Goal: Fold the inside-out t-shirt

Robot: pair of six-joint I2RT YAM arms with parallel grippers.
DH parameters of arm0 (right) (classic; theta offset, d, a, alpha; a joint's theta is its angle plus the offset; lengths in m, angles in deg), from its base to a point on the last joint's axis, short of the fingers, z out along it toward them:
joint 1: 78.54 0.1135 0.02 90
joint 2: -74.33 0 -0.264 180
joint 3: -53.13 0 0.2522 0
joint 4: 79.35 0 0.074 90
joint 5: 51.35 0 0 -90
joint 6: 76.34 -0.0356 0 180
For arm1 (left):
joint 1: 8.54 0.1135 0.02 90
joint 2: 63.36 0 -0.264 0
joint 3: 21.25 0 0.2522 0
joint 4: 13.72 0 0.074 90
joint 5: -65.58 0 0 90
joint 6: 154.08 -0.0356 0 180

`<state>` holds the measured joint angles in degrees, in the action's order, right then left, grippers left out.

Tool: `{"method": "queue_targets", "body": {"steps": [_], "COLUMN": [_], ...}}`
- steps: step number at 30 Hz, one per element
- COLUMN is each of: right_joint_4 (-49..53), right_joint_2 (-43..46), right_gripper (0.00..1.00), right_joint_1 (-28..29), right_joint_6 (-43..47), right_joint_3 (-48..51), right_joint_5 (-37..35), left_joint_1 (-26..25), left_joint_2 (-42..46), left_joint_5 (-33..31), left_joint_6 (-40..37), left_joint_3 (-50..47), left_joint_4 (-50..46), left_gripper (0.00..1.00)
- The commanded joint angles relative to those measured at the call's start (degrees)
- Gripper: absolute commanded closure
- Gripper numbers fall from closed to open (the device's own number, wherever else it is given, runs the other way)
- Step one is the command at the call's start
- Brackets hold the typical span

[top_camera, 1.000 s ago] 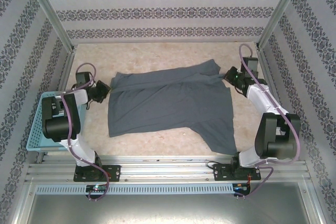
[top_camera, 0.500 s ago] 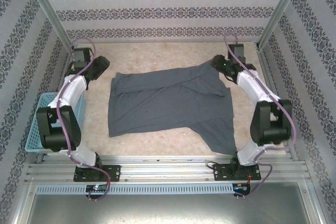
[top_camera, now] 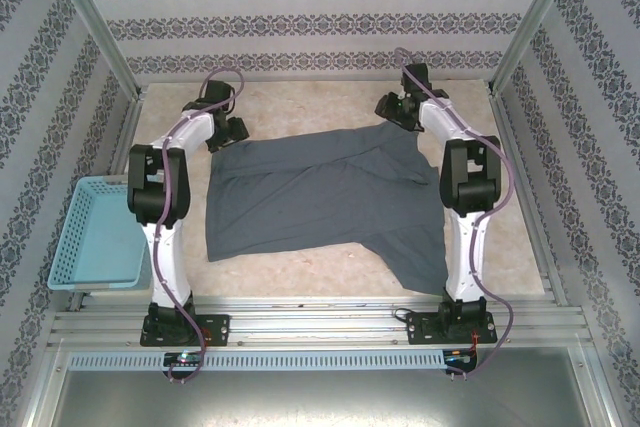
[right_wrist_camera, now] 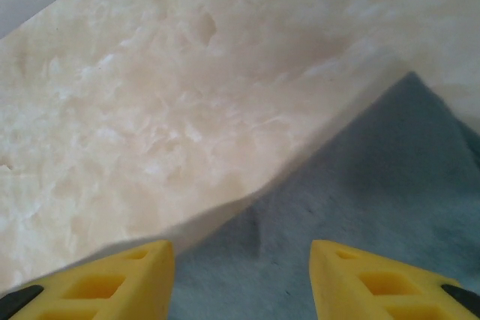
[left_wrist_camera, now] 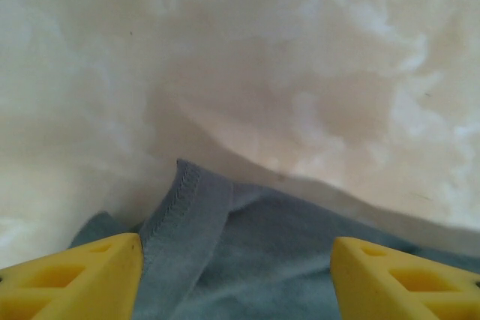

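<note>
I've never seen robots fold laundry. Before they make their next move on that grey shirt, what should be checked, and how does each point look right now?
1. Left gripper open: ok, jaws apart.
2. Right gripper open: ok, jaws apart.
3. Shirt under left gripper: ok, a stitched corner lies between its jaws.
4. Shirt under right gripper: ok, a cloth edge lies between its jaws.
5. Shirt spread flat: not ok, creased near the far edge, one part trailing toward the right arm's base.
6. Basket apart from shirt: ok.
</note>
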<state>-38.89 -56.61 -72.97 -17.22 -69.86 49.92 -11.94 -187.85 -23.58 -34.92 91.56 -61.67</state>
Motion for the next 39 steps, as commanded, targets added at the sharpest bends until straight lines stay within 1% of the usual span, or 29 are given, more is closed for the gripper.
{"method": "queue_targets", "body": {"steps": [1, 4, 7, 10, 13, 18, 20, 23, 25, 28, 30, 34, 39], "right_joint_4": [5.7, 9.6, 13.6, 12.4, 10.7, 10.9, 10.0, 8.7, 8.4, 7.8, 8.2, 8.6, 8.4], "right_joint_2": [-4.3, -8.6, -11.5, -10.4, -8.5, -7.5, -7.1, -6.5, -6.2, -6.0, -6.0, -6.2, -6.2], "right_gripper": [0.48, 0.48, 0.49, 0.50, 0.54, 0.57, 0.57, 0.57, 0.57, 0.57, 0.57, 0.57, 0.56], "right_joint_1": [0.5, 0.1, -0.8, -2.4, -3.8, -6.0, -6.9, -7.3, -7.2, -6.8, -6.4, -6.0, -5.9], "right_joint_6": [1.1, 0.6, -1.6, -4.4, -6.4, -7.6, -7.8, -7.6, -7.0, -6.1, -5.5, -5.2, -5.3], "right_joint_3": [-6.0, -10.7, -13.5, -9.9, -5.7, -2.4, -1.0, 0.2, 0.2, -0.2, -0.7, -1.1, -0.6], "right_joint_5": [1.8, 2.8, 2.1, 1.1, -0.4, -2.3, -1.9, -1.0, -0.8, 0.5, 0.2, -0.5, -1.2], "left_joint_1": [-0.6, -0.6, -0.3, 0.2, 1.0, 3.4, 4.5, 5.4, 5.5, 5.3, 4.8, 1.7, -0.5], "left_joint_2": [-3.7, -7.2, -8.7, -8.9, -8.7, -5.3, -4.6, -4.1, -3.3, -0.6, 0.8, 2.1, -1.0], "left_joint_5": [-6.7, -10.4, -11.7, -12.0, -11.8, -10.9, -9.8, -8.2, -7.8, -5.3, -3.2, -2.7, -1.8], "left_joint_6": [-3.6, -3.6, -3.6, -2.8, -1.6, 0.5, 0.7, 0.5, 0.6, 0.6, 0.3, -1.5, -2.0], "left_joint_3": [4.6, 8.0, 9.3, 9.1, 9.1, 5.8, 5.4, 5.5, 5.2, 3.3, 2.5, 2.3, 4.4], "left_joint_4": [-6.9, -9.7, -10.8, -10.9, -11.4, -9.2, -8.7, -8.7, -8.5, -6.2, -5.2, -4.2, -4.6], "left_gripper": [0.33, 0.35, 0.42, 0.51, 0.64, 0.73, 0.78, 0.83, 0.84, 0.84, 0.75, 0.66, 0.55]}}
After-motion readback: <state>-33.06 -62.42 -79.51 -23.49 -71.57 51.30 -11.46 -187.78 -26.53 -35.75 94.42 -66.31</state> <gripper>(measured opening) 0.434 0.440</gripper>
